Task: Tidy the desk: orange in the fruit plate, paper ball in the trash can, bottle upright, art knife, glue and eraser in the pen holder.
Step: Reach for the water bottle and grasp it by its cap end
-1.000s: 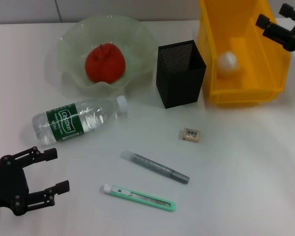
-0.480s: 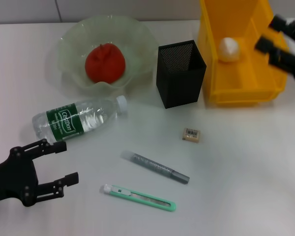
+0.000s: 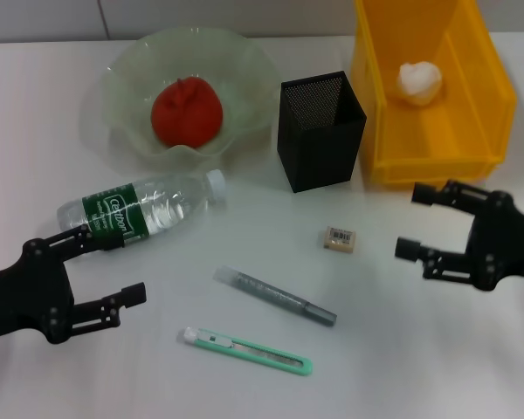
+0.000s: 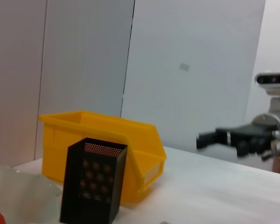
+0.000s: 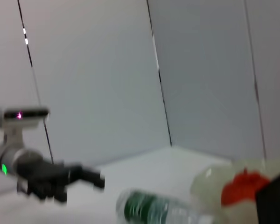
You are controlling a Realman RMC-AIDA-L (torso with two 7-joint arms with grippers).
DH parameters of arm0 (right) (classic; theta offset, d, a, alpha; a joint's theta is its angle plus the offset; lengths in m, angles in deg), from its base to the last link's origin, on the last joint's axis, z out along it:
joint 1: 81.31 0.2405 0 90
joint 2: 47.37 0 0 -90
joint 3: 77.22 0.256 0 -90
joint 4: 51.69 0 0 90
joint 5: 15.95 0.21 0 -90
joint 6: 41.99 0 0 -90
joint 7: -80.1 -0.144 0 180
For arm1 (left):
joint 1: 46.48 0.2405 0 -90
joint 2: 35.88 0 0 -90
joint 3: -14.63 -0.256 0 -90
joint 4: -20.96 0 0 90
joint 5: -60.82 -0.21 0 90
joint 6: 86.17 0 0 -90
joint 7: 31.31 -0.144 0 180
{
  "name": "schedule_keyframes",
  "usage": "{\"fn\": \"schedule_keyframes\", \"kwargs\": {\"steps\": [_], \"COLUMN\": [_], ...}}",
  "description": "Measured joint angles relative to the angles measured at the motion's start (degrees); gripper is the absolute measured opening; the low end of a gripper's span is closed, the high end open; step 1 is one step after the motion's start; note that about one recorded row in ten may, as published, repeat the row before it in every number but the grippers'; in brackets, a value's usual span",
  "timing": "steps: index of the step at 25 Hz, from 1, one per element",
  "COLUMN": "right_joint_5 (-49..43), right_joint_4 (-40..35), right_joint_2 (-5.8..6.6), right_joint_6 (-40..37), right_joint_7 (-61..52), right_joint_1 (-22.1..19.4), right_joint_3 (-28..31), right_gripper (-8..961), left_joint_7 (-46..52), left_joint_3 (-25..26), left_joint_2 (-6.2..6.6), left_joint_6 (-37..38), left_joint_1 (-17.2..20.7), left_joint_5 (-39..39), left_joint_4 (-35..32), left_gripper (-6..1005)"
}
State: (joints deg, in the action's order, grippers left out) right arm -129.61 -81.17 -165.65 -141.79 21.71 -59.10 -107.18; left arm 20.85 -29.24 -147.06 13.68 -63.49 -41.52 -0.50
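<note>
Head view of a white tabletop [image 3: 437, 349]. At the back left, a pale green fruit plate [image 3: 122, 78] holds the orange [image 3: 186, 111]. To its right stands the black mesh pen holder [image 3: 320, 131], upright, and just beside that the yellow trash can [image 3: 489, 113] — the white paper ball [image 3: 419, 82] lies inside it.

The bottle [image 3: 140, 212] lies on its side in front of the plate, its white cap pointing toward the pen holder. The eraser [image 3: 340, 239] rests on the tabletop in front of the pen holder. The grey glue stick [image 3: 275, 297] lies at a slant nearer the front, and the green art knife [image 3: 248, 351] lies just in front of it, apart from it.

The left tool [image 3: 106, 272] sits at the front left with its two fingers spread apart and nothing between them; one fingertip [image 3: 103, 236] overlaps the near side of the bottle, though contact cannot be judged. The right tool [image 3: 415, 223] hovers at the right, in front of the trash can and to the right of the eraser — its fingers are likewise spread, holding nothing.

Left wrist view: the pen holder [image 4: 92, 186] and trash can [image 4: 130, 140] side by side, the right tool [image 4: 203, 140] farther off. Right wrist view: bottle [image 5: 154, 209], orange [image 5: 240, 186] and the left tool [image 5: 95, 178] opposite.
</note>
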Motion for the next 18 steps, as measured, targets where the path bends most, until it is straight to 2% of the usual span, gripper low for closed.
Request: {"fn": "schedule_keyframes", "kwargs": {"steps": [5,12,14,18], "right_joint_5": [-3.21,-3.54,-3.56,-3.46], "right_joint_4": [3.14,3.82,3.82,3.83], "right_joint_2": [-0.23,-0.54,-0.59,-0.71], "right_joint_6": [5.3,7.62,7.86,8.13], "right_joint_7": [2.19,3.35,3.43,3.52], "right_joint_1": [0.48,0.47,0.45,0.19], "right_joint_3": [-0.01,-0.07,-0.09,0.0], "right_gripper": [809,809,809,809], "left_joint_7": [0.45,0.91,1.52,5.8], "left_joint_3": [0.47,1.01,2.24,3.47], "left_joint_2": [0.0,-0.34,-1.1,-3.67], "left_joint_6": [-0.28,-0.41,-0.02,0.12], "left_joint_1": [-0.52,-1.25,-1.71,-3.47], "left_joint_5": [-0.13,0.04,0.14,0.12], "left_joint_4": [-0.06,-0.55,-1.42,-7.44], "left_gripper": [798,798,798,797]}}
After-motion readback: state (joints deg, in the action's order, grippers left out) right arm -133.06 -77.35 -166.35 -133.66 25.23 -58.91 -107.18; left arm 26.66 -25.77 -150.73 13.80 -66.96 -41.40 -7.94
